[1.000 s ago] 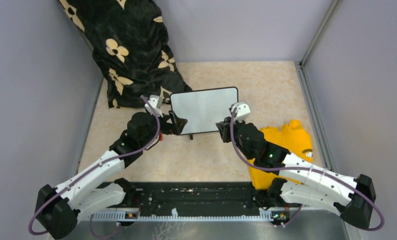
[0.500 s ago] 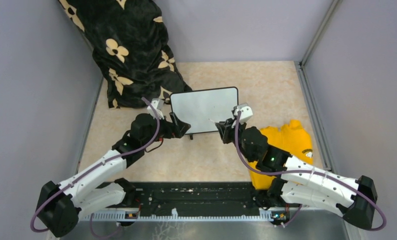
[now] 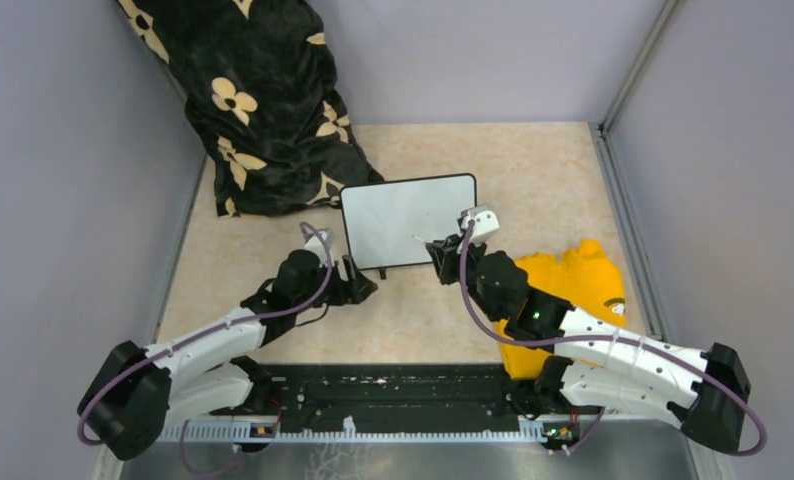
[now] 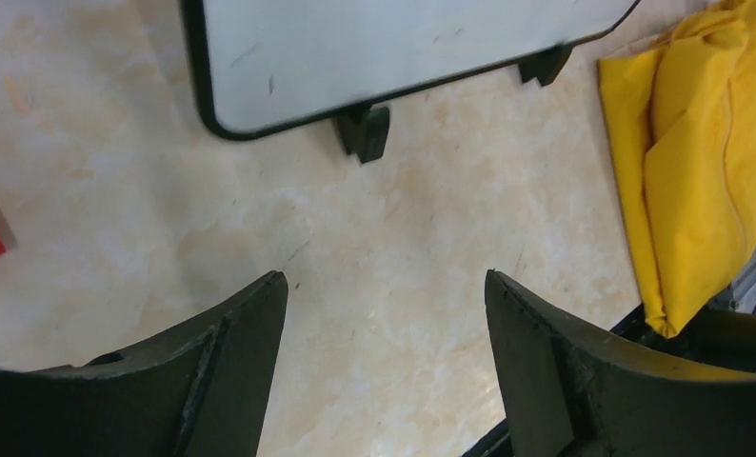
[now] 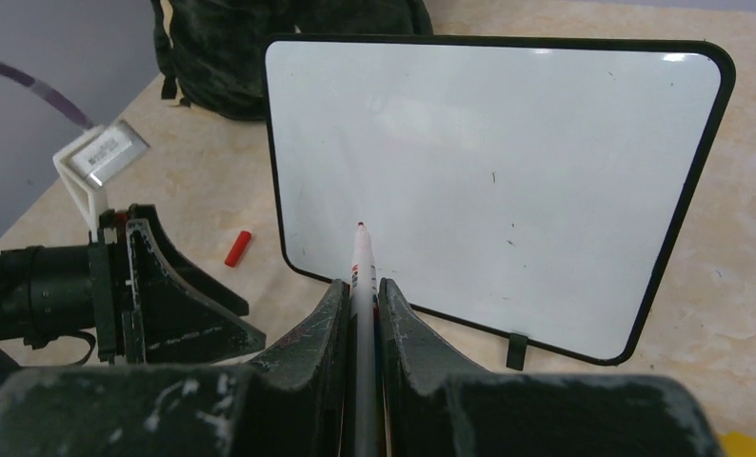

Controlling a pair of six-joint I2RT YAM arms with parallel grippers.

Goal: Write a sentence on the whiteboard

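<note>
The whiteboard [image 3: 408, 220] stands tilted on short black feet at mid-table; it also shows in the left wrist view [image 4: 384, 48] and the right wrist view [image 5: 498, 162]. Its face is bare but for tiny specks, and no sentence is in view. My right gripper [image 3: 438, 255] [image 5: 360, 284] is shut on a white marker [image 5: 360, 262]. The marker's red tip points at the board's lower left area, close to the surface. My left gripper [image 3: 358, 285] [image 4: 384, 276] hangs open over bare table, just short of the board's near left corner, holding nothing.
A red marker cap [image 5: 238, 248] lies on the table left of the board. A yellow cloth [image 3: 563, 280] [image 4: 707, 162] lies at the right by my right arm. A black flowered cloth [image 3: 263, 100] is heaped at the back left. Grey walls enclose the table.
My left gripper has moved down toward the table and a little toward the near side, its jaws a little narrower. The right gripper has stayed almost still with the marker.
</note>
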